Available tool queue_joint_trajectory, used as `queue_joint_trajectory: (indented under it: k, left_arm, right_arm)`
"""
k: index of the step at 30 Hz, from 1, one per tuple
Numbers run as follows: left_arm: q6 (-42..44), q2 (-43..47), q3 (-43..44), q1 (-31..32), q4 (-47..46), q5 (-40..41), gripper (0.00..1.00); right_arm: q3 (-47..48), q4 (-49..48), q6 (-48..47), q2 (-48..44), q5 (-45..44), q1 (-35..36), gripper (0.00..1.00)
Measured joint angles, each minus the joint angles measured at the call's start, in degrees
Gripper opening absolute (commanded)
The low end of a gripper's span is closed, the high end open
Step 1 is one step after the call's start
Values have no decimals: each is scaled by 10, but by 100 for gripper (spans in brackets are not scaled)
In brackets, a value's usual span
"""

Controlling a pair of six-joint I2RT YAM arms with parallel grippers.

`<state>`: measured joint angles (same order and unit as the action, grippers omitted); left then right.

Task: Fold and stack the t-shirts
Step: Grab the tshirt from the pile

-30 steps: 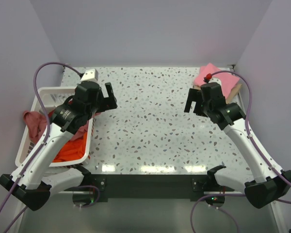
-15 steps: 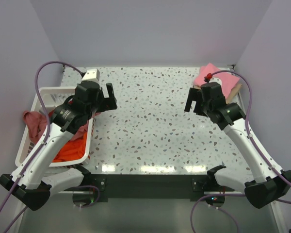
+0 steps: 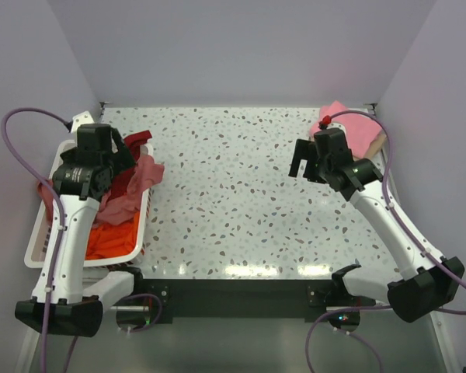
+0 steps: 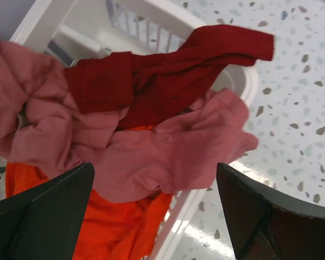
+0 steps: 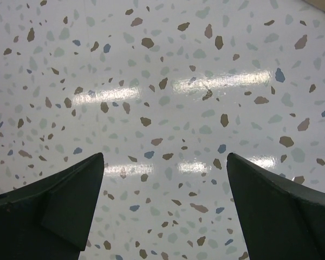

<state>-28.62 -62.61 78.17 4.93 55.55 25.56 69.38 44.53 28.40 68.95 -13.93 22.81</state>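
Observation:
Several t-shirts lie crumpled in the white basket (image 3: 40,237) at the left. A dusty rose-red shirt (image 3: 138,180) (image 4: 168,157) hangs over the basket's right rim. A dark maroon shirt (image 3: 136,140) (image 4: 151,81) lies on top of it, and an orange shirt (image 3: 109,237) (image 4: 108,227) is underneath. A bright pink shirt (image 3: 353,128) lies folded at the back right corner. My left gripper (image 3: 118,155) (image 4: 154,173) hovers open well above the rose-red shirt, touching nothing. My right gripper (image 3: 304,165) (image 5: 165,160) hangs open over bare table.
The speckled terrazzo table (image 3: 233,202) (image 5: 162,81) stretches between the arms. The pink shirt rests on a tan board (image 3: 379,144) by the right wall. Walls close in the left, back and right. The basket's rim (image 4: 179,13) lies under the left gripper.
My left arm has swung left from over the table to above the basket, uncovering the shirts that hang over its rim. The right arm has shifted slightly left.

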Motion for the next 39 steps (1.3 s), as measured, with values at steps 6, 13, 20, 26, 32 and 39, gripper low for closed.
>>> queue_joint_trajectory:
  k: [6,13,20,26,32,39]
  left_arm:
    - [5,16,-94,-76,47,-12,100]
    - [-5,34,-207,-91,53,-46,100]
    - [-7,30,-252,-95,29,-64,96]
    - [-7,21,-273,-98,9,-80,92]
    - [-9,-1,-284,-101,-16,-89,73]
    - [-7,-30,-286,-102,-34,-106,42]
  right_arm:
    - [-12,-14,7,0,6,0,99]
    - [-36,-20,16,-1,16,0,99]
    - [-57,-26,26,-15,21,0,99]
    - [-74,-30,33,-31,21,0,99]
    - [-94,-34,42,-46,21,0,99]
    - [-113,-35,48,-57,20,0,99]
